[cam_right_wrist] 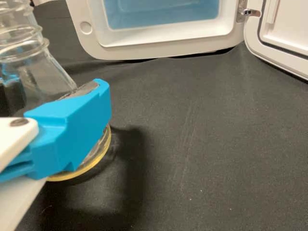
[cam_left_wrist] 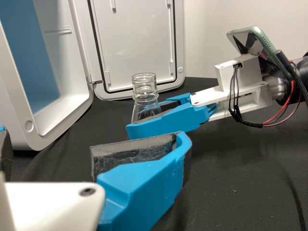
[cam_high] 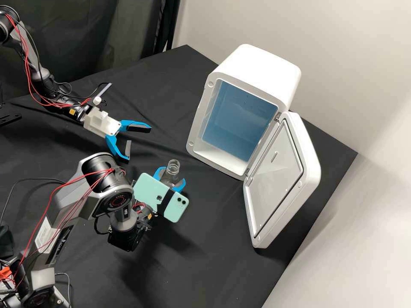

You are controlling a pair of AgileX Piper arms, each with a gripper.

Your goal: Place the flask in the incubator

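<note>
High view: right gripper [cam_high: 170, 179], lower centre, is clamped on the flask [cam_high: 173, 167], which stands on the bench [cam_high: 171, 85] facing the incubator [cam_high: 257, 68]; its door [cam_high: 295, 179] hangs wide at right, seemingly ready for loading; left gripper [cam_high: 138, 143], upper left, is spread wide with nothing in it | Left wrist view: flask neck at centre, before the open door | Right wrist view: blue finger pressed against the glass at left, flask base apparently on the bench.

High view: above bench [cam_high: 171, 85], slanting down. 2 wrist views: low, close, sharing flask [cam_left_wrist: 144, 103], incubator [cam_left_wrist: 81, 72].
</note>
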